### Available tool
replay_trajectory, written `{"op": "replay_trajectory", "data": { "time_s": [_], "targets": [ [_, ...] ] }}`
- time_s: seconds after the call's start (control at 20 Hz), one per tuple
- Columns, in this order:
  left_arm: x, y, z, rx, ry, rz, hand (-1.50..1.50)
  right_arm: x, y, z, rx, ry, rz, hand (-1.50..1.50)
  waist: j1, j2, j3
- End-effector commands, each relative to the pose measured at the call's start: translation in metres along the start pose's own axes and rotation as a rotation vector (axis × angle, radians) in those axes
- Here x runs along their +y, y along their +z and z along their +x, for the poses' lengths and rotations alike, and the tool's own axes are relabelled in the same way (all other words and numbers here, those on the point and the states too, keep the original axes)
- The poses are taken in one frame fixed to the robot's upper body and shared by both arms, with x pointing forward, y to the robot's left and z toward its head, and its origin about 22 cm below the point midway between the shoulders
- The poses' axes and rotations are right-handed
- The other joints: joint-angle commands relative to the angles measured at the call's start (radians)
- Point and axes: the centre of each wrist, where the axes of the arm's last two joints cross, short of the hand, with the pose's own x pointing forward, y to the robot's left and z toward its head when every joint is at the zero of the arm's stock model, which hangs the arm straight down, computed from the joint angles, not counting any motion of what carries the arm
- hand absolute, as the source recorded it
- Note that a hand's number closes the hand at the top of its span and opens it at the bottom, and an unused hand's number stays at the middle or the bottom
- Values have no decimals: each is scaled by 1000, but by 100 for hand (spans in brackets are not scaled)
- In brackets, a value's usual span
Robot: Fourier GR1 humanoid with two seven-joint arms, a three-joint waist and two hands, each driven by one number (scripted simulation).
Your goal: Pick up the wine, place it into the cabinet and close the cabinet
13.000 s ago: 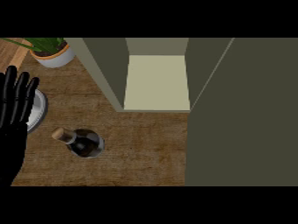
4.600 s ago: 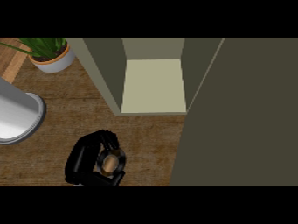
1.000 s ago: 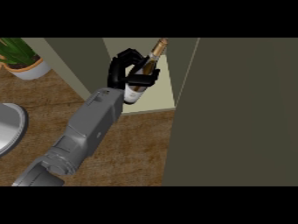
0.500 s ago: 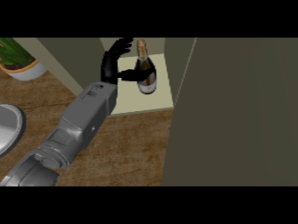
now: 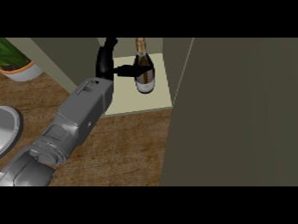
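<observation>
One wine bottle, one cabinet w/ door open, one potted plant, one left hand. Wood-grain counter; cabinet floor pale. Bottle stands inside the cabinet opening, long axis approx. up-down in view, neck toward top, base at the pale floor. Fingers straightened, not wrapped round it; thumb reaches to bottle's side.
</observation>
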Motion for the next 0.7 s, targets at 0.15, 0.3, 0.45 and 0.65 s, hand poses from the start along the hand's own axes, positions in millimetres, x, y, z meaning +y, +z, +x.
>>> {"op": "replay_trajectory", "data": {
  "time_s": [0.15, 0.3, 0.45, 0.65],
  "targets": [
    [0, -16, 28, -63, 156, -63, -150, 2, 10, 21, 28, -83, 7, -150, 10, -8, 0],
    [-11, -15, 36, -89, 263, -95, 150, 1, 11, 31, 13, -93, 4, -150, 23, -16, -1],
    [-13, -5, 20, -119, 336, -158, 150, -4, 12, 39, 28, -82, 20, -150, 36, -17, -1],
    [-18, -9, 31, -133, 372, -216, -150, -6, 14, 28, 29, -74, -4, -150, 51, -23, 3]
  ]
}}
